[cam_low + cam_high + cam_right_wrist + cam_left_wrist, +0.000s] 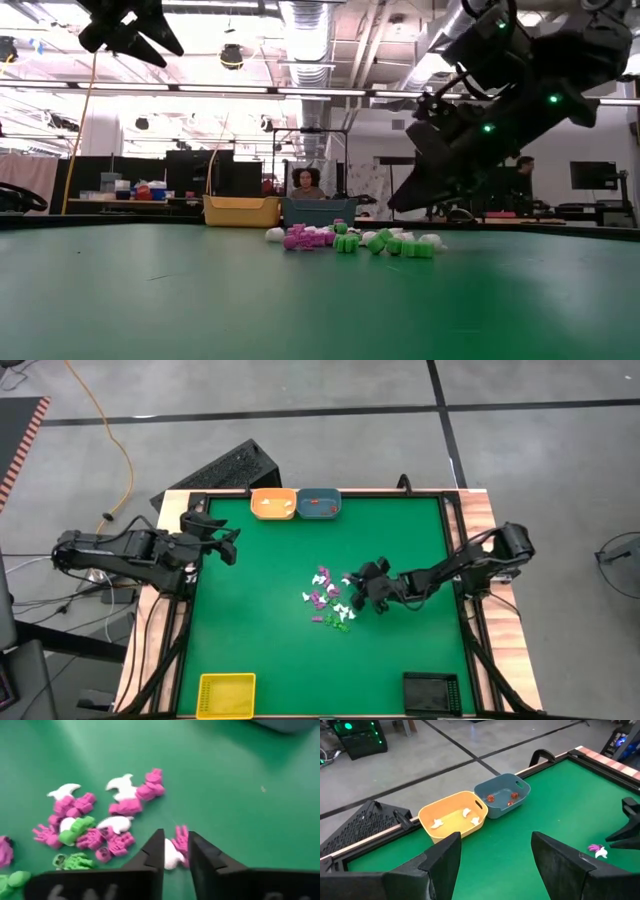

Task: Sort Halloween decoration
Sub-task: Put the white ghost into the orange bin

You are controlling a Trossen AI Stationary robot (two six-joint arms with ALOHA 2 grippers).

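The Halloween decoration is a small pile of white, purple and green trinkets [328, 600] lying mid-table, also seen in the low view as a pile [350, 240] and close up in the right wrist view [90, 827]. My right gripper [352, 586] reaches in from the table's right to the pile's right edge, its fingers [175, 842] nearly together around a white trinket. My left gripper [228, 545] hovers open over the table's far left part [495, 845], touching nothing. My right gripper has a white trinket [171, 856] between its two fingertips, coming slanting down from the table's right. A purple trinket [181, 839] lies just beside it. In the low view the fingertips [395, 205] stand above the pile. The trinket itself does not show there.
An orange tray [452, 815] with white pieces and a blue tray [502, 795] with orange-red pieces stand side by side at the far edge. A yellow tray [226, 695] sits at the near left, a black tray [431, 692] at the near right.
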